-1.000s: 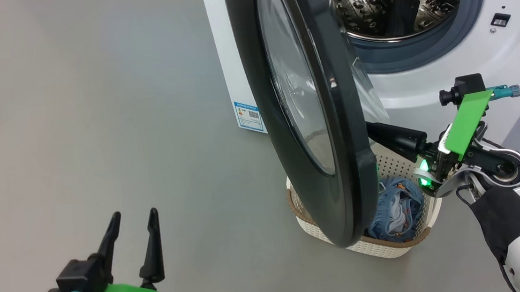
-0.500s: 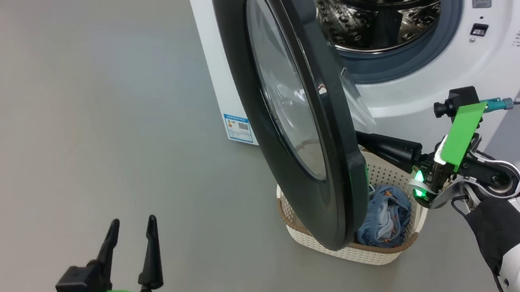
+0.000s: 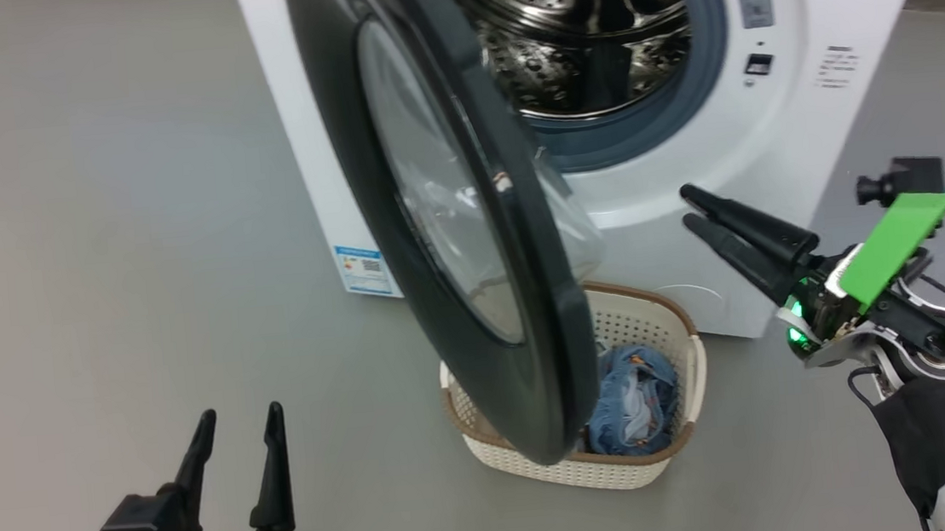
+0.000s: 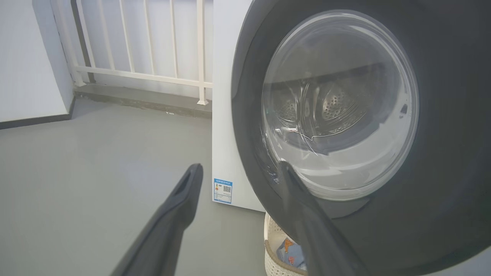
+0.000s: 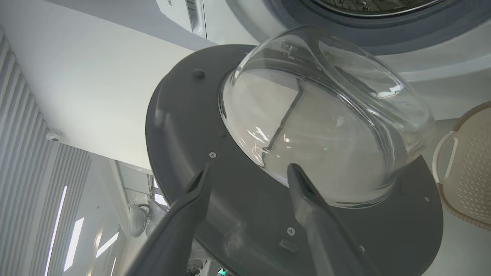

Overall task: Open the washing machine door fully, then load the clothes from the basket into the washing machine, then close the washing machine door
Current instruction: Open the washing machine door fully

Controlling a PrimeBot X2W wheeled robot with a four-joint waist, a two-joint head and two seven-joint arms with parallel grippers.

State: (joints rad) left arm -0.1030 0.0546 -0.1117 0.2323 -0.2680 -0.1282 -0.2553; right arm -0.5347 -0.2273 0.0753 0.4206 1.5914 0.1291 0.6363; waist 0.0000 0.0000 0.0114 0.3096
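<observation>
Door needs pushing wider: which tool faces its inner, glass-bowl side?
The right tool, aimed at the washing machine door's bulging inner face; the left tool faces the door's outer front instead.

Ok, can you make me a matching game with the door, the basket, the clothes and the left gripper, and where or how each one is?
Things:
1 door
2 basket
3 clothes
4 left gripper

Place or state:
A inside the basket
B open, holding nothing
C on the floor in front of the machine
D standing open, black rim

Pairs: 1-D, 2-C, 3-A, 4-B
</observation>
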